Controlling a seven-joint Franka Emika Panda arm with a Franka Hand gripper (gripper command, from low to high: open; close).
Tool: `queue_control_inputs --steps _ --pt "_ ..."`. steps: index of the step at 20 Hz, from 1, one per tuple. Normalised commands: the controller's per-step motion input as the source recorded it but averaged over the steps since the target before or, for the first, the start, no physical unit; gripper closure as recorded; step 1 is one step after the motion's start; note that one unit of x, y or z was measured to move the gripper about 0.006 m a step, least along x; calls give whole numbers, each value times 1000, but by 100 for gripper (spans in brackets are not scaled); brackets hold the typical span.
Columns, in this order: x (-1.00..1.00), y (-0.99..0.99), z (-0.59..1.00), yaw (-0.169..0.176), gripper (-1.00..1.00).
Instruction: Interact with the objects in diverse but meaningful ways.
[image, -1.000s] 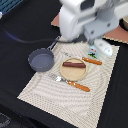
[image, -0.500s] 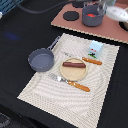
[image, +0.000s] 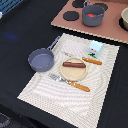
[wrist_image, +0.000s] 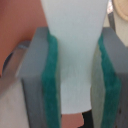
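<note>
Two grey fingers (wrist_image: 35, 75) w/ green pads (wrist_image: 52, 80) form the gripper (wrist_image: 78, 75), seen only in the wrist view; the arm is out of the exterior view, so object positions rel. to the tool cannot be fixed.

(a) Tool state. Jaws stand apart w/ a moderate gap. A pale, white-blue tapering shape (wrist_image: 77, 50) fills that gap from pad to pad and spreads wider beyond the fingers. Whether it is clamped or merely lies behind the pads cannot be told. Reddish-brown surface shows past one finger.

(b) Scene, exterior view. Light blue milk carton (image: 96, 48) and round wooden plate (image: 75, 74) rest on a woven beige placemat (image: 40, 85); grey long-handled saucepan straddles its left edge. Brown sausage (image: 74, 64) lies on the plate. Orange-handled knife (image: 80, 86) and fork (image: 92, 61) lie just beside the plate, on opposite sides. Red tomato (image: 90, 15) sits in a dark pot (image: 94, 20) on a brown board (image: 65, 22), well apart from the mat items.

(c) Step in hand (judged): approach to, or carry of, one toy item. To do it well: confirm contact on both pads before lifting; keep the wrist vertical so the tapered shape does not slip; if nothing is held, centre the gap over the target, descend slowly, close evenly. Avoid knocking the cutlery or the saucepan handle.
</note>
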Motion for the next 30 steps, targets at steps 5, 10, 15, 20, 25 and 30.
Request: queue_control_inputs --steps 5,10,15,20,25,30 --pt "-231 805 -323 77 100" --pt "-257 654 -470 82 100" --pt "-161 280 -613 79 100" --pt "-179 39 -665 43 100" --pt "-151 -14 -654 32 100" --pt "-258 -1 -635 20 100"
